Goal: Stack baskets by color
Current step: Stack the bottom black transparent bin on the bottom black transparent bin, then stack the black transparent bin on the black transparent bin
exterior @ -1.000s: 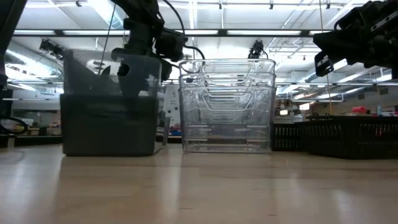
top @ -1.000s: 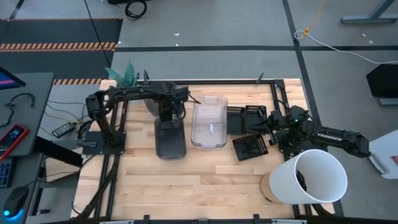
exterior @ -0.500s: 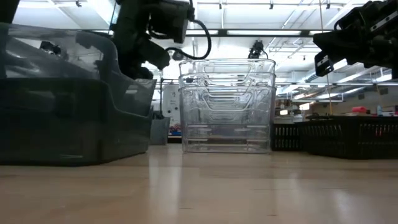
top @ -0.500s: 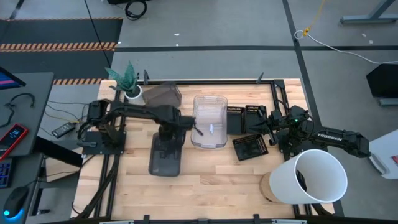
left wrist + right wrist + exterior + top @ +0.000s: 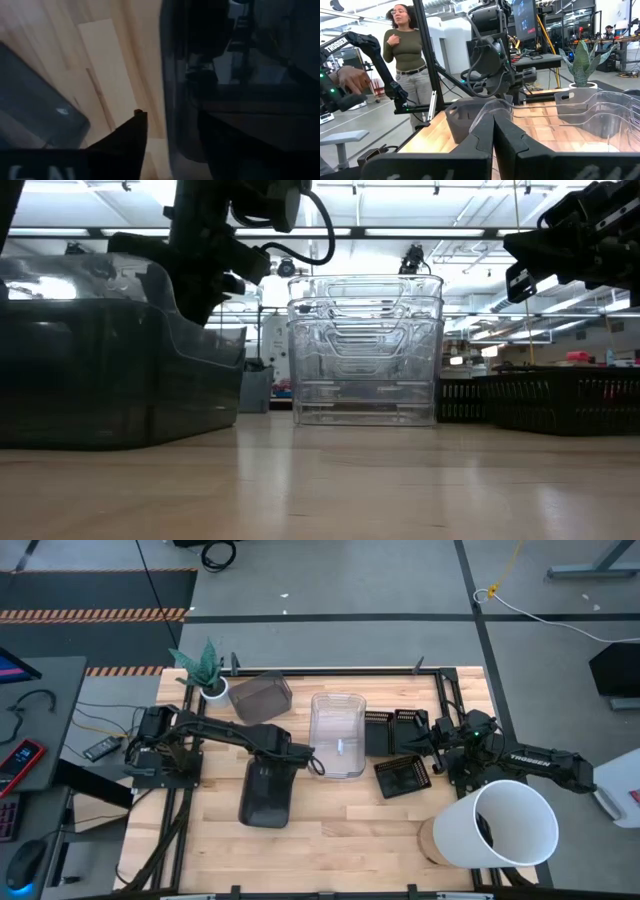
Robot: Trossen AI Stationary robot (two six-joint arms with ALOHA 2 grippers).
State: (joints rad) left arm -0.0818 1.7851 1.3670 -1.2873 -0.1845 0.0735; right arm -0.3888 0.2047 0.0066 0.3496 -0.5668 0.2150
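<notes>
A smoky dark grey basket (image 5: 266,795) rests bottom-down on the table, left of the stack of clear baskets (image 5: 337,733). My left gripper (image 5: 291,757) points down over the grey basket's far right end. It is open, with one finger outside the basket's wall (image 5: 172,95) and one inside, and a gap shows beside the outer finger (image 5: 134,134). A second dark grey basket (image 5: 262,695) sits at the far edge. Black slotted baskets (image 5: 390,730) (image 5: 403,777) lie right of the clear stack. My right gripper (image 5: 493,131) is shut and hangs level above the black ones.
A big white bucket (image 5: 508,825) stands at the near right corner, and a small plant pot (image 5: 211,686) at the far left corner. A person (image 5: 407,55) stands beyond the table. Bare wood (image 5: 340,830) lies near the front edge.
My left gripper has carried the dark grey basket away from the far side toward the near edge and set it on the table, uncovering the second grey basket behind. It has then opened, and the basket has stayed put over the last half second.
</notes>
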